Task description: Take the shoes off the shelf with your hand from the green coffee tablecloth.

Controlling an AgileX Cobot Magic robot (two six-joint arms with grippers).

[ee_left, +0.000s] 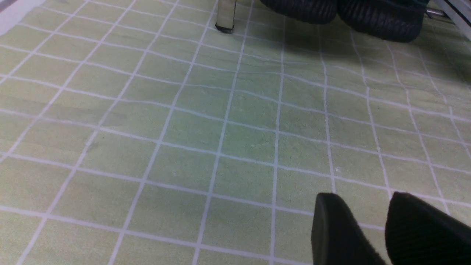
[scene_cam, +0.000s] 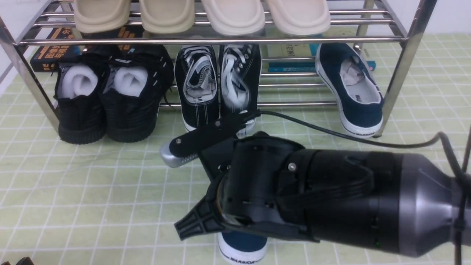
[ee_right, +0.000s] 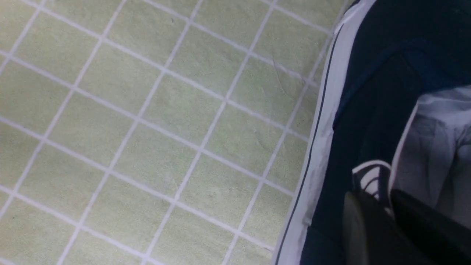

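Right end effector [ee_right: 375, 200] pinches the collar of one navy shoe [ee_right: 371, 110], clear of the shelf [scene_cam: 404, 38]; second navy shoe [scene_cam: 349, 88] at its lower tier; left end effector [ee_left: 368, 206] slightly parted, empty

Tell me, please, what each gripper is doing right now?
Left gripper: slightly open, empty.
Right gripper: shut on the blue shoe.

Shiny steel-tube shelf [scene_cam: 220, 40], matt wrinkled cloth tablecloth [scene_cam: 92, 184], navy canvas shoes [scene_cam: 362, 112], smooth rubber soles [scene_cam: 358, 129]
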